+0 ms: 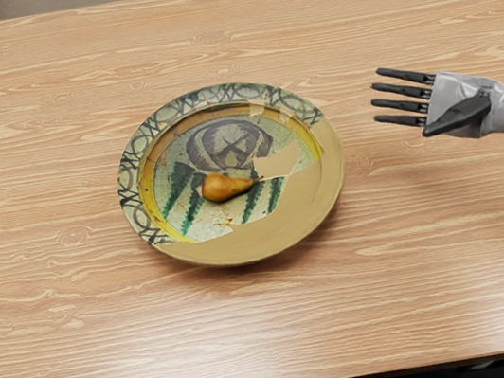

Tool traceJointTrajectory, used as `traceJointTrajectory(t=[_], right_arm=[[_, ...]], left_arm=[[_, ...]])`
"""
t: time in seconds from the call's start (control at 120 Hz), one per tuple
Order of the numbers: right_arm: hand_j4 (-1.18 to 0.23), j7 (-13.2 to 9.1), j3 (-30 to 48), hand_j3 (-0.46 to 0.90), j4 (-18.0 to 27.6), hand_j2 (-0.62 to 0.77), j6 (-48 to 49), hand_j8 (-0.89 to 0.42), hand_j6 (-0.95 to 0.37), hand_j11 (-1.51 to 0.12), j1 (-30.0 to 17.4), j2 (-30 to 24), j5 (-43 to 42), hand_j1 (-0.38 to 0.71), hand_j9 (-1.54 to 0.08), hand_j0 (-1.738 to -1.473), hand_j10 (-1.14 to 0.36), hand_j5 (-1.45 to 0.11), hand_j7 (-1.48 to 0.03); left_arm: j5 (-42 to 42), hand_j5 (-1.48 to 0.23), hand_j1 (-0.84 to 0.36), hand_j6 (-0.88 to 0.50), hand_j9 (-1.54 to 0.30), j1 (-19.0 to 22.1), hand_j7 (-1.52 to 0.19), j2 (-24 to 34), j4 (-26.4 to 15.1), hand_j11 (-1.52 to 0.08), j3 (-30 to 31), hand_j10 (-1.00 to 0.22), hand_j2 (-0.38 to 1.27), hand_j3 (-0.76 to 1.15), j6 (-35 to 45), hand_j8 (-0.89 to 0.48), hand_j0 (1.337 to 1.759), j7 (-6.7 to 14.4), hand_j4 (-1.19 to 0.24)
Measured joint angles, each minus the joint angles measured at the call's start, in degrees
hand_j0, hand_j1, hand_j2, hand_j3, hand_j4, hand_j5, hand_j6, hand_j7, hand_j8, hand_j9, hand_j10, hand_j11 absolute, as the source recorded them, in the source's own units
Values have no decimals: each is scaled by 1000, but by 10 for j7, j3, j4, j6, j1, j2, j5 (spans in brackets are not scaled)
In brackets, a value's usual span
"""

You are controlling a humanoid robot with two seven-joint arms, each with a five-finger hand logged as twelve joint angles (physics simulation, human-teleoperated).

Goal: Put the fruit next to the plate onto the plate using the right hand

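Plate (pixel 247 245) holds the pear (pixel 222 187) lying left-to-right, narrow end pointing right; the right hand (pixel 440 102) hovers apart, spread and empty.

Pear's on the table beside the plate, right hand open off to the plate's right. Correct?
No. The head view shows the pear lying on the plate, near its middle, not on the table. The right hand is open, off to the plate's right, as stated.

Light wooden table (pixel 274 329)
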Motion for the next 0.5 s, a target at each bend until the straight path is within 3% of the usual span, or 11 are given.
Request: traceJointTrajectory(t=[0.175,0.5], right_arm=[[0,0,17,0,0,2,0,1,2,-2,-26,-53,28,-348,-2,-1658,1,-2,-2],[0,0,23,0,0,1,0,3,3,0,-35,-65,35,-349,0,-1658,2,0,0]], left_arm=[[0,-26,324,-20,-26,0,-26,0,-1,-26,0,-20,4,0,0,-20,1658,0,-20],[0,-27,324,-20,-27,0,-27,0,-2,-27,0,-20,4,0,0,-20,1658,0,-20]])
